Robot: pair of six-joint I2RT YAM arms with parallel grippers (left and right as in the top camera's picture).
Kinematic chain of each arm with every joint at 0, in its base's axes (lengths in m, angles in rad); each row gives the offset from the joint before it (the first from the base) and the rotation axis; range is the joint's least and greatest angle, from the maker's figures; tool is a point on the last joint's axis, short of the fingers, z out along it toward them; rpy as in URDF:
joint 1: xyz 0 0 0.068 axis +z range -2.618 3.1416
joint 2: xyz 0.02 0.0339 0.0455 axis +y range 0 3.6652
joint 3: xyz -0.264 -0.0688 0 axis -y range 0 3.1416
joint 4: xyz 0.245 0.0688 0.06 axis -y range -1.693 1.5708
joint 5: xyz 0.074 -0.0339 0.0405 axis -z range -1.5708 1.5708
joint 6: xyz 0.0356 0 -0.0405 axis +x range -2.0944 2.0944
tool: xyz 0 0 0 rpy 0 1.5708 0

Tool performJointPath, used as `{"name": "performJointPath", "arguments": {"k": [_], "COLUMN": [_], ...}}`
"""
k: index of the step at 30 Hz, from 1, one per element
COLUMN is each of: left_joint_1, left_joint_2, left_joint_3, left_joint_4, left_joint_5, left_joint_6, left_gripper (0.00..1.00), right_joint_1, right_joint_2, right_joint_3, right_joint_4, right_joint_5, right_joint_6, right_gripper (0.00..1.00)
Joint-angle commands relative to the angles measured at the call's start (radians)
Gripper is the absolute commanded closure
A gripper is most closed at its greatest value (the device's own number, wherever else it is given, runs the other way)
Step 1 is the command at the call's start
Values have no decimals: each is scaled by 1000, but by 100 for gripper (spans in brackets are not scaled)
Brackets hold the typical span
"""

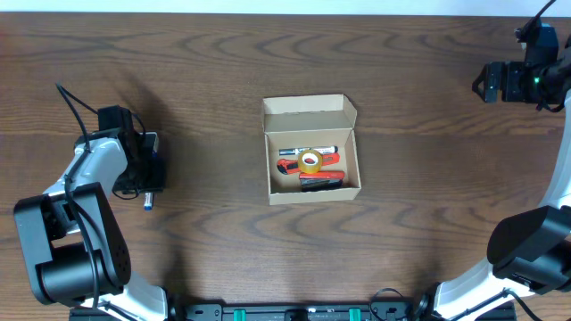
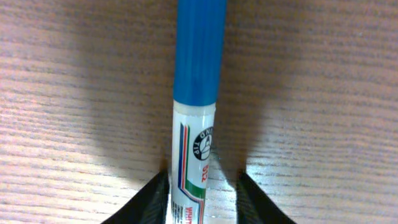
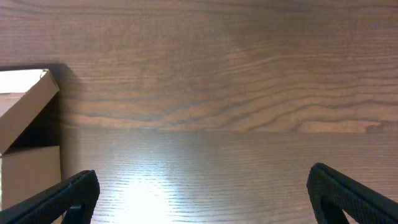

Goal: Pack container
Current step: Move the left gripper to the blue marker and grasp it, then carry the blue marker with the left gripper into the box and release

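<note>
Straddled a blue-capped marker (image 2: 199,56) with the left gripper (image 2: 203,182), down at the wooden table (image 2: 336,93). Stood the two dark fingers (image 2: 149,202) slightly apart on either side of the white printed barrel, one touching it, the other with a sliver of wood showing between. Pointed the blue cap straight out ahead of that gripper. Found the container (image 1: 314,193) well apart from it, off to one side at mid-table, lid flap (image 1: 308,108) folded back. Held inside: a yellow tape roll (image 1: 310,161), a second marker (image 1: 308,151), an orange tool (image 1: 287,166) and a red-and-black item (image 1: 321,181), too small to name. Hung the right gripper (image 3: 204,177) with jaws spread wide above bare wood, also well apart from the container, with only a box corner seen ahead of and beyond one finger.
</note>
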Motion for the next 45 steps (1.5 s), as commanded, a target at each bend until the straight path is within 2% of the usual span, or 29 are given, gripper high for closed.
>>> {"name": "performJointPath", "arguments": {"k": [1, 5, 8, 14, 20, 25, 29, 36, 41, 45], "left_joint_1": [4, 4, 4, 3, -3, -60, -174, -455, -630, -740], "left_joint_2": [37, 37, 37, 36, -6, -117, -217, -253, -252, -239], "left_joint_3": [-11, -11, -11, -11, -7, 44, 150, 359, 402, 402], "left_joint_4": [-11, -10, -14, -32, -40, -84, -127, -171, -124, -107], "left_joint_5": [4, 5, 10, 61, 274, 352, 352, 316, 220, 193], "left_joint_6": [-24, -42, -50, -138, -125, -71, 3, 259, 374, 515], "left_gripper": [70, 77, 94, 94, 94, 94, 94, 94, 94, 94], "right_joint_1": [-4, -4, -4, -4, -4, -4, -4, -4, -4, -4], "right_joint_2": [-23, -23, -23, -23, -23, -23, -23, -23, -23, -23], "right_joint_3": [-5, -5, -5, -5, -5, -5, -5, -5, -5, -5], "right_joint_4": [-4, -4, -4, -4, -4, -3, -3, -1, -5, -6], "right_joint_5": [1, 0, 1, 1, 2, 1, 2, 1, -2, -2], "right_joint_6": [7, 7, 7, 7, 7, 7, 7, 7, 7, 7], "right_gripper": [1, 1, 1, 1, 1, 1, 1, 1, 1, 1]}}
